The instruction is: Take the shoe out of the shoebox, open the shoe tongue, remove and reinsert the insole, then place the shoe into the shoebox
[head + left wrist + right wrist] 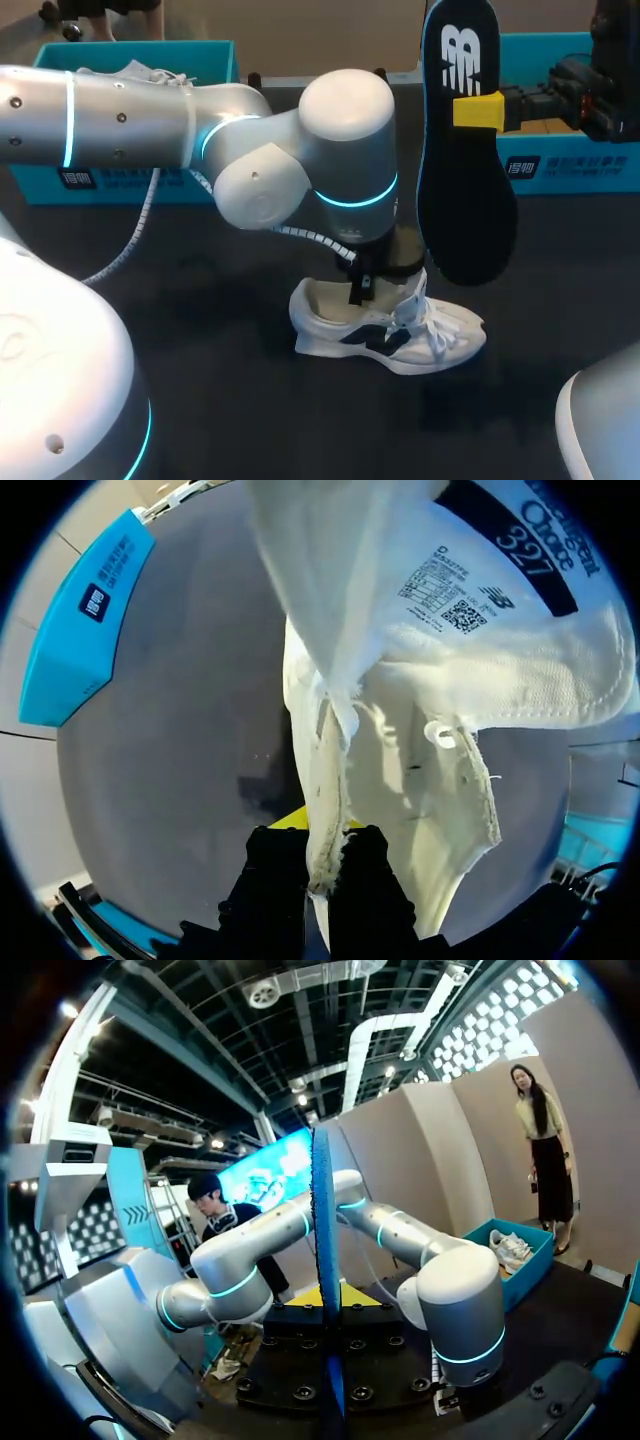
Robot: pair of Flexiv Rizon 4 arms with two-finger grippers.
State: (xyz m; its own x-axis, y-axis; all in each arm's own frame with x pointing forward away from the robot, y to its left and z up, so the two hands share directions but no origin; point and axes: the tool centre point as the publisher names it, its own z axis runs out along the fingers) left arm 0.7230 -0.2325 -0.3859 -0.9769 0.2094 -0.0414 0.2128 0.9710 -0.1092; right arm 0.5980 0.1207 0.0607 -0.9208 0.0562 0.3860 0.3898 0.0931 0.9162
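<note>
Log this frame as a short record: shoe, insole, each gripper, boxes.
Shoe: white sneaker with dark side logo, upright on the black table
Insole: black insole with white logo, out of the shoe, held upright in the air
Left gripper: shut on the sneaker's opening edge
Right gripper: shut on the insole
Boxes: teal shoebox at back left; second teal shoebox at back right

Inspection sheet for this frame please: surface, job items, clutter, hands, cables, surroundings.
surface: dark table.
job's things: white shoe on its sole mid-table; black insole out, upright in the air; teal left shoebox and right shoebox at the back.
clutter: second shoe inside left shoebox.
hands: left hand shut on the white shoe's upper edge; right hand shut on the insole.
cables: coiled cable hanging beside left arm.
surroundings: people standing nearby.
</note>
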